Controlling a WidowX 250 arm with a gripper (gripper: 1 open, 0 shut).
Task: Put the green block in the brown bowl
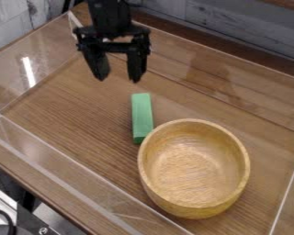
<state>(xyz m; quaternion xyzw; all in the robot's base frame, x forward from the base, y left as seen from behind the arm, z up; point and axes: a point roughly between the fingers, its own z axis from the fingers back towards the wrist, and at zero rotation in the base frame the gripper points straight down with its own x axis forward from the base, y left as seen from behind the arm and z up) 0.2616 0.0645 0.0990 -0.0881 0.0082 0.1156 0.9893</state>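
Gripper hangs jaws wide, empty, above the desk's far side. Green block lies mid-desk, touching the brown bowl's rim.

I count one long, slim, bright green rectangular block. There is one large, round, light-brown wooden bowl with a thick rim. There is one wood-grain table top, the single surface under both. I count several clear plastic walls standing along the table's edges. My own black claw is the only one, and it has two fingers.
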